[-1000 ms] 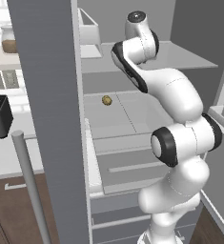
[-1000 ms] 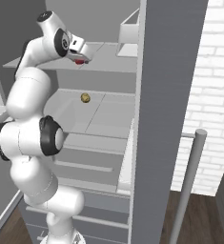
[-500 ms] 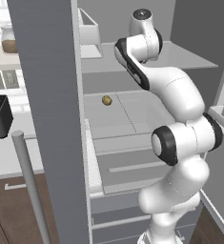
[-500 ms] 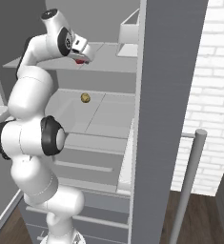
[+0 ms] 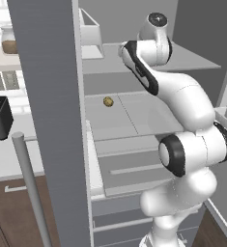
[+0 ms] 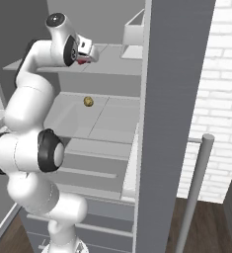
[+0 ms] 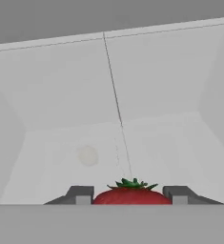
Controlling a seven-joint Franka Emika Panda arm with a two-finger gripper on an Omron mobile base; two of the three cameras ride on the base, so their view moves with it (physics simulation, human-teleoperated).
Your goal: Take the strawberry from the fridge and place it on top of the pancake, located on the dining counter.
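The fridge (image 5: 52,120) is seen open across both base views, its grey door edge standing upright at the left of the left base view and right of centre in the right base view. The white arm is raised to the upper shelf (image 6: 112,62), toward the upper left of the right base view. The end effector (image 7: 131,195) is closed on the strawberry (image 7: 131,193), which is seen between the two fingertips (image 7: 81,194) at the bottom centre of the hand view. A small yellowish-brown round item (image 5: 107,101) is seen on the middle shelf, well below the strawberry.
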